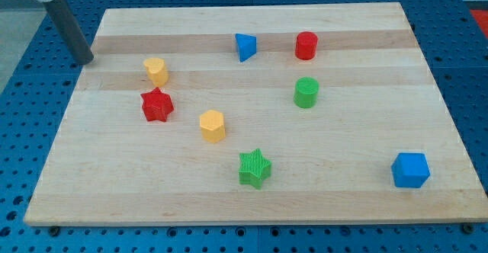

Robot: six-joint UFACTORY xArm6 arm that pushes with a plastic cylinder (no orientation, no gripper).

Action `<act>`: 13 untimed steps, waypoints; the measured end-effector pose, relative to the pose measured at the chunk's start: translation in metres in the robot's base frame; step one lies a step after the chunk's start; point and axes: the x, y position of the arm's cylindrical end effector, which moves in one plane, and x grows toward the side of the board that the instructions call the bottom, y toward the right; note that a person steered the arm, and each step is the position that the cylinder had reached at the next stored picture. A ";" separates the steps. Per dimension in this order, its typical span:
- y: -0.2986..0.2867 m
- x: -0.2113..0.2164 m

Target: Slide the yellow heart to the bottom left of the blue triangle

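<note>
The yellow heart (156, 71) lies on the wooden board (343, 200) at the upper left. The blue triangle (245, 46) lies near the view's top, to the right of the heart and a little above it. My tip (85, 61) rests at the board's upper left edge, well to the left of the yellow heart and touching no block. The rod leans up toward the view's top left corner.
A red star (157, 105) sits just below the heart. A yellow pentagon-like block (213, 126) lies below and right of it. A red cylinder (306, 46), a green cylinder (306, 93), a green star (255, 168) and a blue cube (410, 170) lie further right.
</note>
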 end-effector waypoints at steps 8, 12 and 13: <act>0.146 0.007; 0.205 -0.081; 0.277 -0.103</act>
